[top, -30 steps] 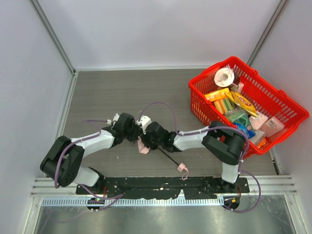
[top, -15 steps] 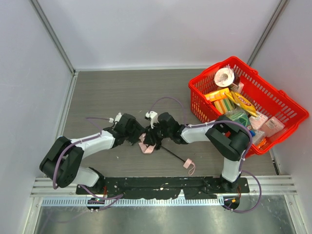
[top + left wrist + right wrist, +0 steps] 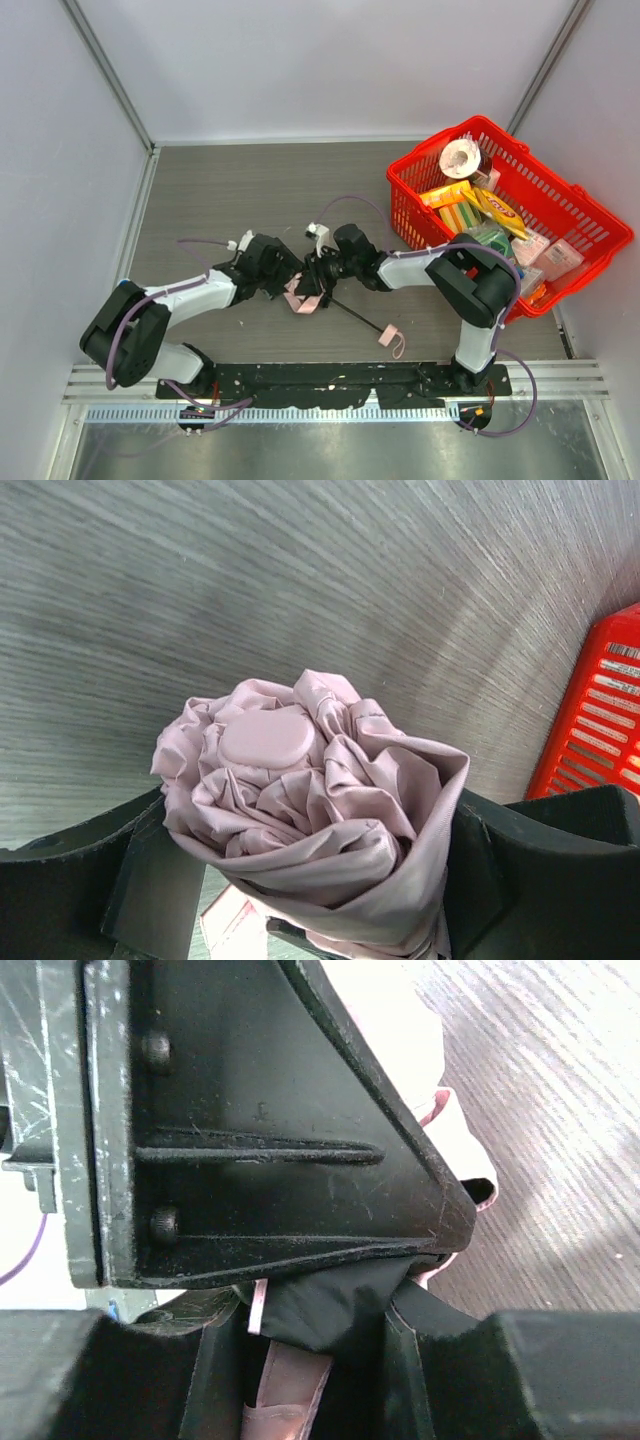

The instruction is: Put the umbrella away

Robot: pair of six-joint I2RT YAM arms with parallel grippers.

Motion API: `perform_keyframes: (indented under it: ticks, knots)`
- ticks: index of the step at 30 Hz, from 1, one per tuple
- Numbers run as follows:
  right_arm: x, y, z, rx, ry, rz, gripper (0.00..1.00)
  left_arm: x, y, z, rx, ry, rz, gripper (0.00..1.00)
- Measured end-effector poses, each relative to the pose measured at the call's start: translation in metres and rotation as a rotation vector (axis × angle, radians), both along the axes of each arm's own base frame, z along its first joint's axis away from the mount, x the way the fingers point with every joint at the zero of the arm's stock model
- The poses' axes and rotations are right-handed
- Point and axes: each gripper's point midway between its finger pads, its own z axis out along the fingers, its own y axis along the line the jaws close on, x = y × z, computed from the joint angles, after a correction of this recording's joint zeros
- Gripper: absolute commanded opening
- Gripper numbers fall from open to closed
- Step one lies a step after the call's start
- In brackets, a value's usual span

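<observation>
L gripper (image 3: 287,282) & R gripper (image 3: 316,284) meet nose to nose over the table (image 3: 230,200), both on the fabric end of the umbrella (image 3: 300,800).

L wrist cam: pale pink fabric is bunched into a crumpled rosette w/ a flat round pink cap in the middle, and it sits right btwn the L fingers (image 3: 90,880). It fills the gap from one pad to the other and bulges out past the tips. Fingers are wide apart. Fabric looks to touch both pads, but can't tell if they're pressing or just flanking it. Wood-grain tabletop lies beyond the fingertips. A corner of the red basket (image 3: 600,710) shows off to the side of one finger.

R wrist cam: the black body of the L gripper fills most of the view, just ahead of the R fingers (image 3: 420,1360). Those fingers are drawn partway in, w/ a pink strip of fabric & a dark fold caught btwn them, so they look clamped on the umbrella. More pale fabric pokes out beyond the L gripper's edge.

Top cam: thin black shaft (image 3: 355,318) runs out from under the R fingers, back toward the arm bases. Small pink handle (image 3: 384,338) & wrist loop (image 3: 398,350) lie on the table at its far end, well apart from both sets of fingers. Basket is off behind the R arm, full of packets & a tape roll. Umbrella is not in it.
</observation>
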Motion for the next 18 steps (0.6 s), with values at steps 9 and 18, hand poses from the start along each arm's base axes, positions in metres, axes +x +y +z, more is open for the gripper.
perform_keyframes:
  ticks: [9, 18]
  knots:
    - [-0.014, 0.003, 0.006, 0.018, 0.037, 0.041, 0.01, -0.007, 0.000, 0.015, -0.101, -0.034, 0.045, 0.10]
    - [-0.011, -0.002, 0.060, -0.060, -0.067, -0.026, 0.72, -0.003, 0.001, 0.078, -0.206, -0.241, 0.046, 0.00]
